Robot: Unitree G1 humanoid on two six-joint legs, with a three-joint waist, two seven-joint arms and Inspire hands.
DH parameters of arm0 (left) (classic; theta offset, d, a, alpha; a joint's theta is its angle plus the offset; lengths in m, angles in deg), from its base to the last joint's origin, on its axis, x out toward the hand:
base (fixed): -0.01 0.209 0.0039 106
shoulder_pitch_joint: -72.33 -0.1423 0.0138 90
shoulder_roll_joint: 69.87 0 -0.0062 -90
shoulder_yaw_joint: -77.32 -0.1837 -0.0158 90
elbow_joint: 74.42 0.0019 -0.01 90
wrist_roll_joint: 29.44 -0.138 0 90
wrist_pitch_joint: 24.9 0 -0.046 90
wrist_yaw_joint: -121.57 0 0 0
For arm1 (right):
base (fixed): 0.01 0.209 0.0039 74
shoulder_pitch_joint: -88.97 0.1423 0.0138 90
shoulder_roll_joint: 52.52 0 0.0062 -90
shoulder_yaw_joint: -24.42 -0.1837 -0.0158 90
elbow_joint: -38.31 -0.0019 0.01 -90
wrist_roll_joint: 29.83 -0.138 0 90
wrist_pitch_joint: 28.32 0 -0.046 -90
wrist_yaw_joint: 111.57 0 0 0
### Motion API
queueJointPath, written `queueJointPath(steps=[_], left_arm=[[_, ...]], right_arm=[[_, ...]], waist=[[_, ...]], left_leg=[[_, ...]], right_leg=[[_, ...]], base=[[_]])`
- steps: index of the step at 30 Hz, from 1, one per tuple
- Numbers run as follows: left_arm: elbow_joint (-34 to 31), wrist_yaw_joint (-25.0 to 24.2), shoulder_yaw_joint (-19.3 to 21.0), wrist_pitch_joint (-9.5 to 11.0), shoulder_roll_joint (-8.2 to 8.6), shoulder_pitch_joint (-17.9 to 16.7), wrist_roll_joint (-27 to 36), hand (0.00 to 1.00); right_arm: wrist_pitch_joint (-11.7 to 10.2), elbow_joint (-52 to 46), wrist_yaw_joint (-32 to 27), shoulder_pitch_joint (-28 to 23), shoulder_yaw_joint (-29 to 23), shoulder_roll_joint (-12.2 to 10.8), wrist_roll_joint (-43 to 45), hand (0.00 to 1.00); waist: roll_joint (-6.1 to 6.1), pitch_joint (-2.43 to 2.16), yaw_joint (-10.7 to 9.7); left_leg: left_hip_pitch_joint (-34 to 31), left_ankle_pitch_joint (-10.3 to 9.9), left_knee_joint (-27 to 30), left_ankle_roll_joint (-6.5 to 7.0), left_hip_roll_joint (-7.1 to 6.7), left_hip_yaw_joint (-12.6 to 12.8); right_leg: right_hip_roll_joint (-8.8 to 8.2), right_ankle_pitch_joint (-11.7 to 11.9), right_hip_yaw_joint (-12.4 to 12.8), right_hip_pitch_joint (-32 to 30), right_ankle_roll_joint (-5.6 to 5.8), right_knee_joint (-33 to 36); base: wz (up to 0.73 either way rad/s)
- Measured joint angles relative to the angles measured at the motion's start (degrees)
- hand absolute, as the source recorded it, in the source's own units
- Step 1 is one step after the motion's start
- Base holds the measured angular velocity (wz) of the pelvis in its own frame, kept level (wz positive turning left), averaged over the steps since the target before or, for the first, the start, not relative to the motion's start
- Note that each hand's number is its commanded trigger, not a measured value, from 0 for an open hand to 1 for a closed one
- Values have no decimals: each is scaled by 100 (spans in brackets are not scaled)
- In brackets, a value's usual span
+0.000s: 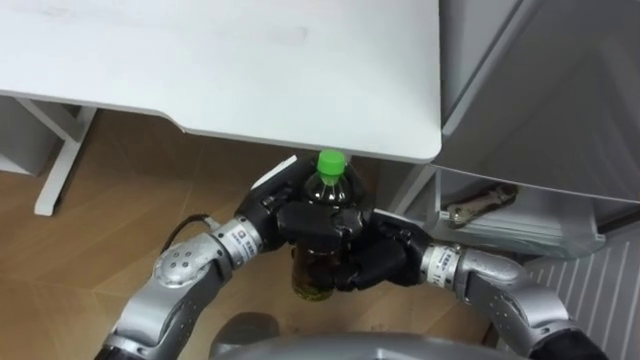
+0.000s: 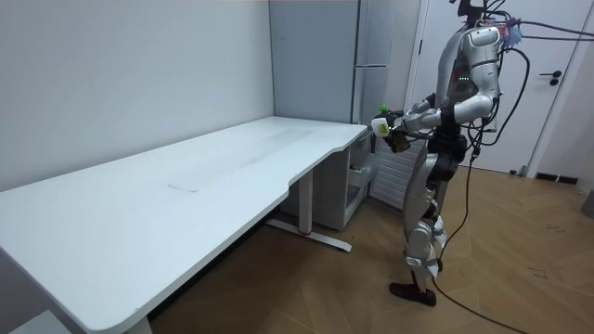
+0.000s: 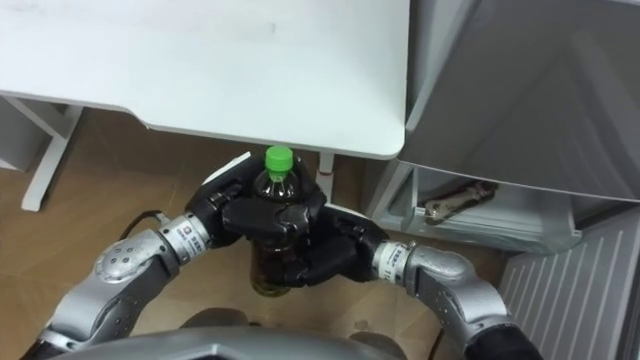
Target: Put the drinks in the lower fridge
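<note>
— Well, where's the bottle (image 1: 327,183)?
— Upright between my two hands; the left hand (image 1: 288,222) curls round its shoulder; the right hand (image 1: 378,258) wraps its side lower down; table (image 1: 250,70) edge just beyond them; fridge (image 1: 545,85) past the right hand.
</note>
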Motion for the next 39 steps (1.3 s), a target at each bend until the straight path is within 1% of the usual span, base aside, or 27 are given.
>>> queueJointPath(steps=[3,6,7,8,9,16,18,21,22,25,26,28,29,30,31,33,36,37,39], left_arm=[[21,1,1,-17,-4,3,185,100],[21,0,-1,-17,-4,38,211,100],[21,0,-22,-17,1,51,211,86],[21,0,-48,-16,4,51,211,66],[21,1,-47,-17,6,53,226,0],[83,16,-39,1,21,54,448,0],[125,24,-33,27,21,59,461,0],[182,22,-34,34,47,59,458,0],[183,9,-41,33,44,58,457,0],[233,-27,-36,48,-6,66,337,0],[251,-32,-27,55,-8,73,267,0],[548,-92,-29,158,-2,173,201,0],[669,-113,-29,161,-5,191,202,0],[844,-153,-26,217,-19,201,196,0],[1020,-159,-35,228,-18,208,191,0],[1055,-177,-36,254,24,215,209,0],[1225,-268,-32,346,24,242,208,0],[1260,-281,-28,360,24,240,207,0],[1289,-295,-25,360,25,239,207,0]], right_arm=[[-26,-30,-63,9,43,-1,0,100],[-26,-74,-171,13,58,-8,0,100],[-25,-74,-209,12,63,-8,1,100],[-25,-76,-209,10,64,-7,1,100],[-25,-83,-212,10,66,-9,1,100],[-63,-114,-254,-3,124,-6,1,100],[-62,-114,-242,-7,137,-11,1,100],[-57,-114,-224,-8,178,-16,1,100],[-50,-114,-192,-15,178,-23,-2,100],[62,-114,-121,-18,173,-14,-140,100],[70,-114,-110,-18,173,-13,-171,100],[117,-113,-106,-19,167,6,-309,100],[126,-112,-113,-19,160,8,-388,100],[126,-114,-111,-31,123,3,-598,100],[125,-113,-118,-38,73,-1,-761,100],[127,-113,-143,-62,39,16,-822,100],[165,-113,-166,-129,13,73,-835,100],[186,-113,-167,-145,13,85,-838,100],[193,-113,-170,-152,13,92,-842,100]], waist=[[3,1,-6],[3,1,-27],[3,1,-27],[3,1,-28],[6,3,-30],[15,9,-35],[21,12,-82],[50,30,-137],[63,38,-145],[82,35,-159],[88,37,-160],[105,37,-147],[108,37,-148],[113,37,-160],[116,35,-183],[115,35,-193],[125,27,-190],[125,18,-189],[127,18,-174]], left_leg=[[-10,1,26,2,1,49],[-9,-1,22,5,-6,60],[-4,-1,14,5,-8,62],[0,-1,10,5,-9,63],[9,-1,4,5,-8,66],[112,5,-135,13,-10,131],[116,6,-149,14,-11,133],[117,13,-189,21,-18,133],[117,14,-194,21,-19,133],[140,15,-175,21,-18,159],[144,15,-174,21,-18,164],[164,15,-181,22,-18,210],[169,15,-183,22,-18,221],[170,15,-183,23,-19,224],[170,14,-183,23,-20,223],[168,14,-192,23,-21,217],[236,17,-244,25,-21,228],[282,25,-294,28,-23,249],[350,29,-325,29,-24,285]], right_leg=[[-10,0,34,-8,-1,17],[-17,0,51,-8,-1,18],[-20,-1,52,-10,1,25],[-21,-3,54,-12,3,30],[-20,-4,63,-13,5,36],[-21,-7,137,4,10,39],[-20,-8,133,10,12,24],[-22,-8,135,1,12,5],[-22,-8,137,-3,12,-1],[-21,-10,169,-3,15,2],[-21,-10,178,-2,15,2],[-21,-10,260,-7,16,-2],[-21,-11,281,-8,17,-3],[-21,-11,285,-9,17,-6],[-21,-11,287,-9,17,-7],[-21,-12,296,-9,18,-4],[-17,-13,325,17,20,-3],[-16,-13,358,23,20,-1],[-14,-13,408,47,20,2]], base=[[-8],[-1],[0],[0],[-3],[-5],[0],[0],[0],[-3],[-7],[-8],[-8],[-3],[0],[0],[-4],[-13],[-12]])
